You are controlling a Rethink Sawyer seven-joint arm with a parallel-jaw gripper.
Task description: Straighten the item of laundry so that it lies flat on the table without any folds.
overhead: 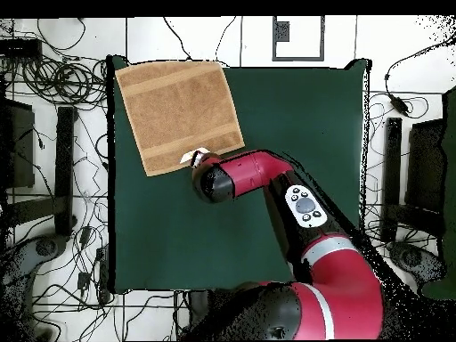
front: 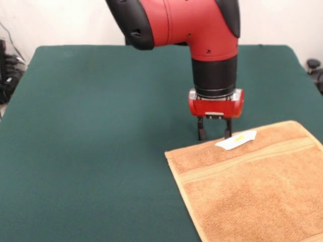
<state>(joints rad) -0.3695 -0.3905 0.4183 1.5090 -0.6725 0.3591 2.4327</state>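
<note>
Tan-orange towel (front: 252,184) lies flat at a corner of the green desk (front: 91,141); the claw (front: 214,132), fingers parted and empty, stands at its labelled hem.

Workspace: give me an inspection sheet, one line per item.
Surface: dark green table, bare apart from the towel.
Job's things: tan-orange towel lies spread flat at a table corner, slightly skewed; white label on its hem.
Clutter: nothing seen on the table.
Grippers: gripper at the towel's hem by the label, jaws apart.
Cables: many loose cables on the floor around the table.
Surroundings: tiled floor, dark equipment beside the table.
</note>
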